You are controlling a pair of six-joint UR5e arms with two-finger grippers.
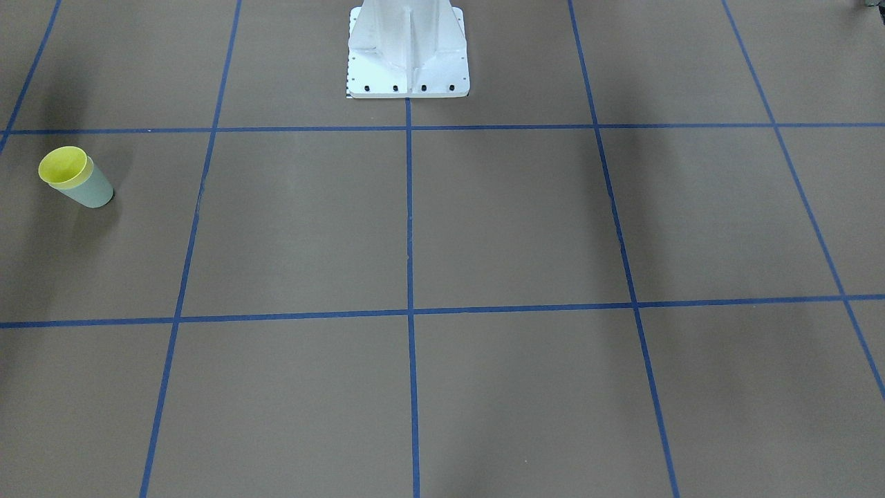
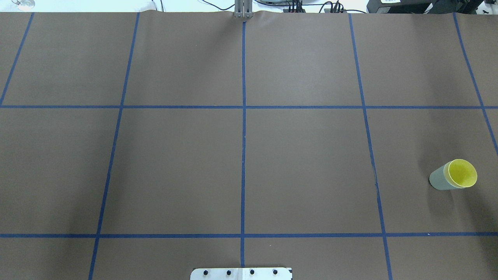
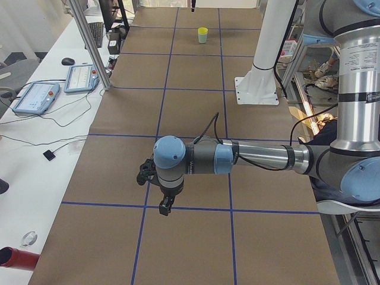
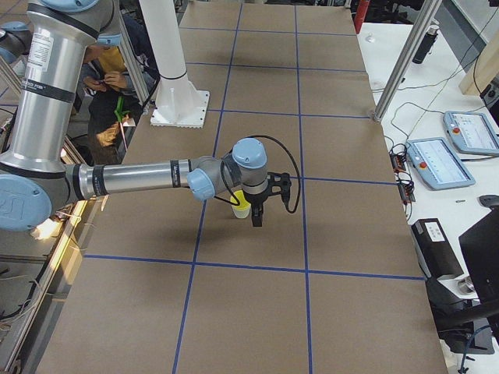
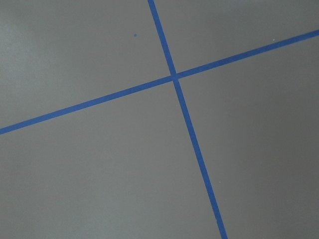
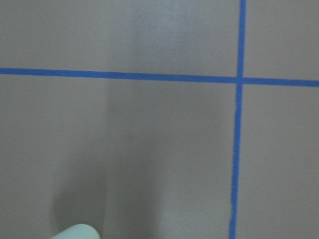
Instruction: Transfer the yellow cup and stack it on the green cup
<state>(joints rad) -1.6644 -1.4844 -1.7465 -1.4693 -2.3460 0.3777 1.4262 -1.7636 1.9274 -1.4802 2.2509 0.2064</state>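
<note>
The yellow cup (image 1: 64,167) sits nested inside the green cup (image 1: 95,191), and the pair stands upright on the brown table. In the overhead view the yellow cup (image 2: 462,173) and green cup (image 2: 439,181) stand at the right edge. The stack is also far off in the exterior left view (image 3: 203,35). My right gripper (image 4: 257,219) hangs just beside the stack (image 4: 241,209) and above the table; I cannot tell if it is open or shut. My left gripper (image 3: 164,208) points down over bare table far from the cups; I cannot tell its state. Neither gripper shows in the overhead or front views.
The robot's white pedestal (image 1: 408,55) stands at the table's robot side. Blue tape lines (image 2: 243,116) divide the brown table. Control tablets (image 3: 35,98) and cables lie on the white bench beside it. A person (image 4: 109,78) sits behind the pedestal.
</note>
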